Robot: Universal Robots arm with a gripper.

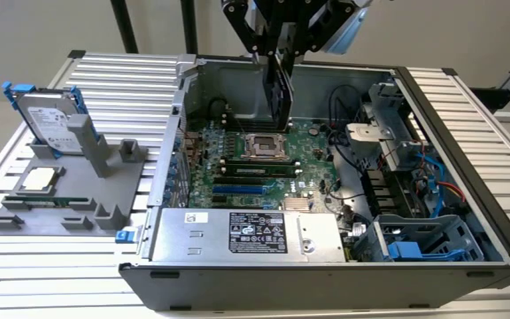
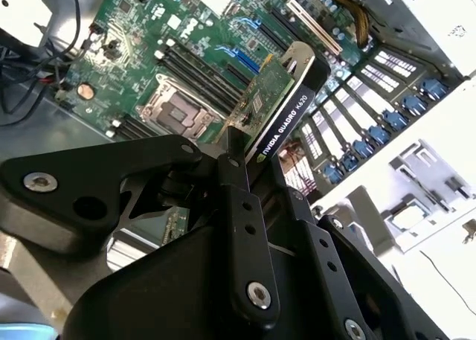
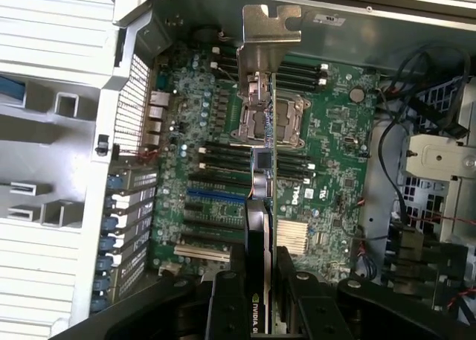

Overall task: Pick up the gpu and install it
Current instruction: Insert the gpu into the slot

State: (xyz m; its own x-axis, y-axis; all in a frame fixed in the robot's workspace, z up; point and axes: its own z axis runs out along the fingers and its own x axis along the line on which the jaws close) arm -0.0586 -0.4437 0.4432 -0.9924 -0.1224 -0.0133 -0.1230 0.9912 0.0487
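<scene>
Exterior view: gpu (image 1: 279, 93) held upright over the motherboard (image 1: 273, 166) inside the open computer case (image 1: 326, 286), top edge pinched between the jaws.

Second wrist view: green board one side, black cooler the other. Thin, stiff, likely light and fragile.

First wrist view: metal bracket (image 3: 264, 35) at the far end. Safest gripped by the edges, clear of components.

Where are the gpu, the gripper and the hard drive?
gpu (image 1: 278, 93), exterior view, on its black cooler face.
gripper (image 3: 262, 284), first wrist view, midway between the fingertips clamping the gpu.
hard drive (image 1: 50, 123), exterior view, on its silver face.
</scene>
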